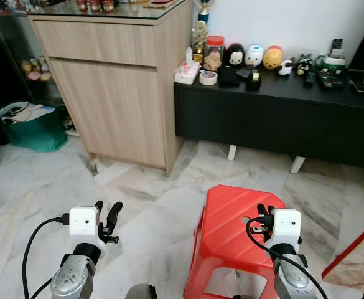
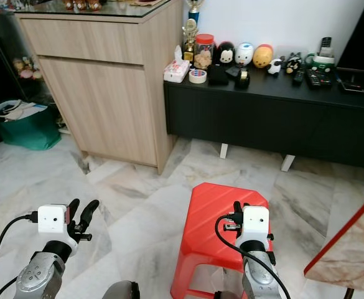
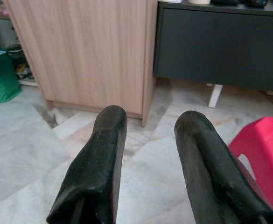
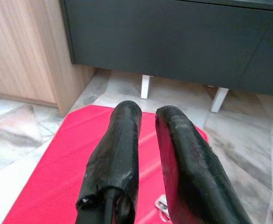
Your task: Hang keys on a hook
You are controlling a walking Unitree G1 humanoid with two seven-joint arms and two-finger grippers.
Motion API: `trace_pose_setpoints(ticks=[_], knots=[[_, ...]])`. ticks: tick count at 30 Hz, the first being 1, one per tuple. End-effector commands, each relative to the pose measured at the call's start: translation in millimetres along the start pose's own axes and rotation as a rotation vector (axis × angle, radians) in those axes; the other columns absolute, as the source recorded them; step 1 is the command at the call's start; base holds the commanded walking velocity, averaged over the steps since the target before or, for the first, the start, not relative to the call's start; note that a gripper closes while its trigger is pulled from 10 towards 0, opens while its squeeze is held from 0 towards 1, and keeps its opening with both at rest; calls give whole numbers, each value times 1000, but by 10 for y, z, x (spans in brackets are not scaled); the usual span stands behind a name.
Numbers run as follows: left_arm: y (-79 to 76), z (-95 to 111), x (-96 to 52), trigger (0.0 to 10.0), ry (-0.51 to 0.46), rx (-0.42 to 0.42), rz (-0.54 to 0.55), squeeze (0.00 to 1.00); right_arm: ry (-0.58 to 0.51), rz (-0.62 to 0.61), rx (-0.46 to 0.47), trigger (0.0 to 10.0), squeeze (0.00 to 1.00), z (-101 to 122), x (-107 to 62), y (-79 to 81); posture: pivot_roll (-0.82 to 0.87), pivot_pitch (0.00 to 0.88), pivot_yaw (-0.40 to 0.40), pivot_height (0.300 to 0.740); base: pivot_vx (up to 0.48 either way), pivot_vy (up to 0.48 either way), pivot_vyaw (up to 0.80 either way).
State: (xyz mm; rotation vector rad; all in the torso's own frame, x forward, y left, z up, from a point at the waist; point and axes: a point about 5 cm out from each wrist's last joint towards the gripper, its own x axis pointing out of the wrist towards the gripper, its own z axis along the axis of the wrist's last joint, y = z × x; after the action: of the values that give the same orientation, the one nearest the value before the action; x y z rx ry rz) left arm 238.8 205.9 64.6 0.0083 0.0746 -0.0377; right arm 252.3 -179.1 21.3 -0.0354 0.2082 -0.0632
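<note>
- Two claws hover empty: left claw spread above the floor, right claw narrowly parted over the red stool.
- Keys seemingly lie on the stool beneath the right claw; lower straight, pinch the ring.

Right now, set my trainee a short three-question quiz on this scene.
1. True or false: the red stool stands below the right end effector.
2. The green bag sits where, relative to the wooden cabinet? A: on the robot's left of it. B: on the robot's right of it. C: on top of it.
3. Fill in: the left end effector is ____ (open or shut).
Key: 1 true; 2 A; 3 open.
</note>
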Motion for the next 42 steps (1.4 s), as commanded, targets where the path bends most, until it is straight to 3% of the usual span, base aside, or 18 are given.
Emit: trace_pose_setpoints(ticks=[1,21,42], knots=[[-9,23,8,10000,-6,-10,-5,0,11,-10,13,10000,0,-19,0,-19,14,0,-10,632,244,0,0],[-33,47,18,10000,-15,-10,-14,0,1,-1,13,10000,0,-12,-2,6,16,0,-9,632,279,0,0],[-60,43,18,10000,-16,-14,-29,0,26,-22,9,10000,0,-46,21,-13,15,0,-7,632,0,0,0]])
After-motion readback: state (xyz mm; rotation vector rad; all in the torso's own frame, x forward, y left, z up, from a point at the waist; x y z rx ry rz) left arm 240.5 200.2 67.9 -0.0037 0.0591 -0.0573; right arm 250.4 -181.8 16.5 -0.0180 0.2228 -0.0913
